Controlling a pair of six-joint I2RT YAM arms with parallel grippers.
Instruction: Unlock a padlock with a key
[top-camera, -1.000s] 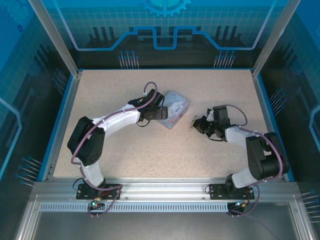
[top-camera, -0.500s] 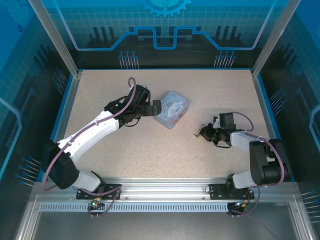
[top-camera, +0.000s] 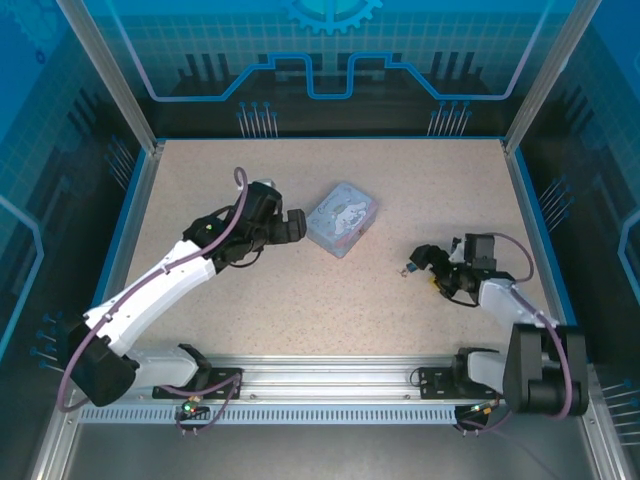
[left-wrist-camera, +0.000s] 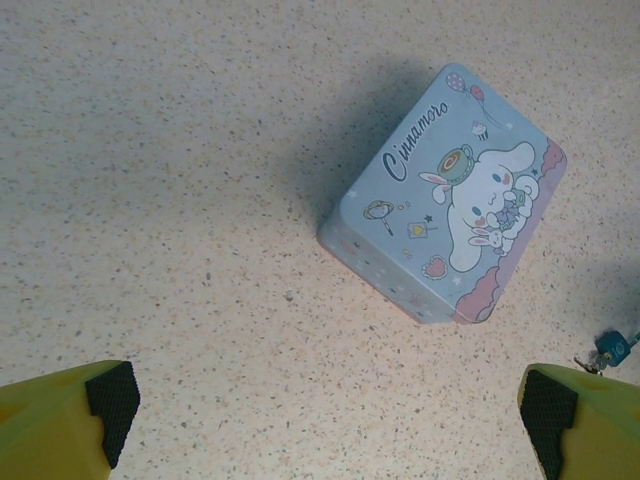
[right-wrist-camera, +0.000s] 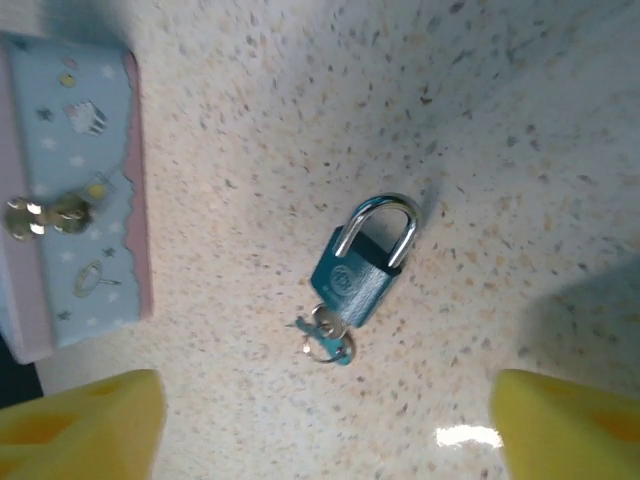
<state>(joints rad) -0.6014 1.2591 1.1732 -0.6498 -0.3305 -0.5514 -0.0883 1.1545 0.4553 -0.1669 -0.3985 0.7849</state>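
Both arms have backed off in the last sec. Your left claw (top-camera: 290, 225) was on the tin (top-camera: 342, 218). It now hangs at the tin's 9 o'clock, apart from it, fingers spread wide w/ nothing btwn them. Your right claw (right-wrist-camera: 325, 428) has swung toward the near right and is also wide open and empty.

The padlock (right-wrist-camera: 365, 268) has shifted the same way. It lies flat on the surface (top-camera: 300, 300), approx 4 o'clock from the tin and well apart, just ahead of the right claw's fingers and touching neither. In the right wrist view the shackle points to 1 o'clock and looks raised out of the body, so prob. unlocked. The key (right-wrist-camera: 322, 335), on its ring, sits at the body's 7 o'clock end. It may be in the keyhole, but it's too small to tell.

For you this means nothing is held and the lock sits clear of the tin w/ room around it, so the job is prob. at its end. Likely next: both arms go back to rest, leaving the lock on the table.
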